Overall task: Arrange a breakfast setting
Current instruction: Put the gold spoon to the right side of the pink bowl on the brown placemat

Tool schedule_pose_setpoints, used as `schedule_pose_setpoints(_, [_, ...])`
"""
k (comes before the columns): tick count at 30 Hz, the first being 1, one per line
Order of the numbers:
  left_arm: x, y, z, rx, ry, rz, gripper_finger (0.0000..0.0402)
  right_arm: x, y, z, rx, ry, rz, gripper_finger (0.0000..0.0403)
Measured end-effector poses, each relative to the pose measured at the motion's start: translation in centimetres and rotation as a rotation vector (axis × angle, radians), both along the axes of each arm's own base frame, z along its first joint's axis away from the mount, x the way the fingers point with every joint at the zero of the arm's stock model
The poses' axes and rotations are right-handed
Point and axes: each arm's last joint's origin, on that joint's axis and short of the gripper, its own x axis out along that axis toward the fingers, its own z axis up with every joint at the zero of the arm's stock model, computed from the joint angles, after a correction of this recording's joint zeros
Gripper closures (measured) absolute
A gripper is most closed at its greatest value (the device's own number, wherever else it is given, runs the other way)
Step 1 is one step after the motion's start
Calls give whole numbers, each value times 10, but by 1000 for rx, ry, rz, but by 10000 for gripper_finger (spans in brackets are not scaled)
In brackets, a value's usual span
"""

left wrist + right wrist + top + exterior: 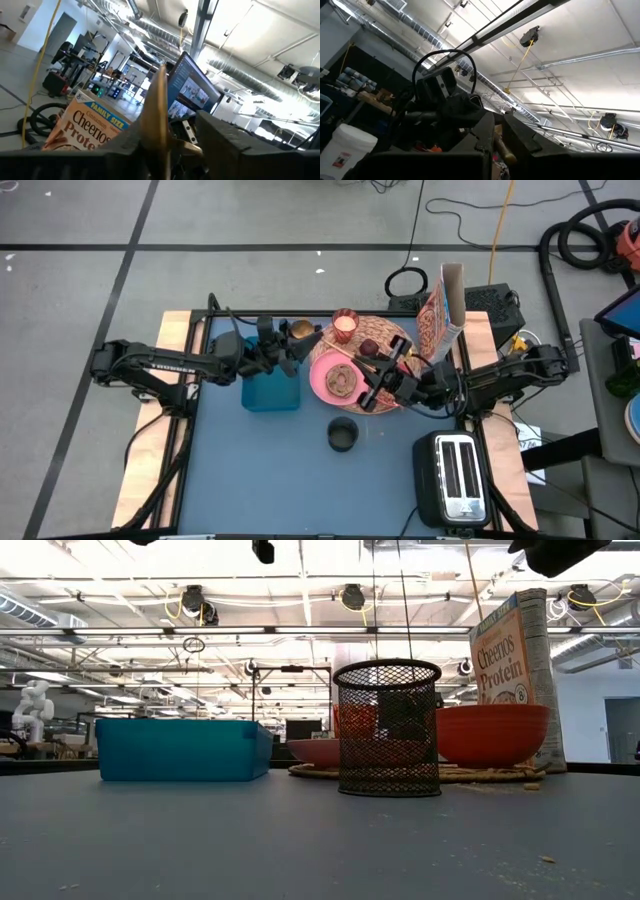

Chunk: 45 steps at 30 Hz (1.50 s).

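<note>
Both hands above the placemat (400,335): left hand (290,332) closing on a gold utensil (159,125), right hand (385,365) grip unclear

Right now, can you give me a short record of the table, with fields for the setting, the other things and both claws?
placemat: round woven straw placemat at the table's far right
on the mat: pink plate, coral-red bowl, candle glass
cereal: Cheerios Protein box upright at the mat's far right edge
off the mat: teal bin, black mesh cup, toaster
left claw: over the bin's far side, closing on a gold utensil
right claw: over the mat beside the plate, gripping a wooden-handled utensil
</note>
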Motion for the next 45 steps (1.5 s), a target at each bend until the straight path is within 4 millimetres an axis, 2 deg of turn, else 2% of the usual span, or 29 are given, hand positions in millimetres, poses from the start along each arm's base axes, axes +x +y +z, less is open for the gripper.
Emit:
schedule_pose_setpoints(6, [-1, 0, 1, 15, -3, 4, 315, 0, 0, -1, 28, 4, 14, 383])
schedule_pose_setpoints(12, [-1, 0, 3, 29, -9, 8, 357, 2, 0, -4, 66, 31, 33, 383])
schedule_pose_setpoints(26, [0, 0, 1, 38, 12, 12, 364, 4, -1, -6, 130, 46, 54, 375])
schedule_pose_setpoints(30, [5, 0, -11, 61, 106, 19, 366, 4, -1, -7, 213, 48, 61, 327])
schedule_pose_setpoints(34, [2, 1, -7, 54, 101, 22, 366, 5, -2, -10, 275, 91, 81, 259])
schedule_pose_setpoints(38, [6, 4, -19, 44, 201, 24, 366, 2, -4, -11, 389, 122, 50, 202])
schedule_pose_setpoints(41, [6, 5, -23, 39, 257, 26, 366, -3, -6, -12, 491, 175, 18, 174])
schedule_pose_setpoints(45, [8, 7, -36, 50, 396, 25, 366, -15, -8, -11, 645, 249, 50, 159])
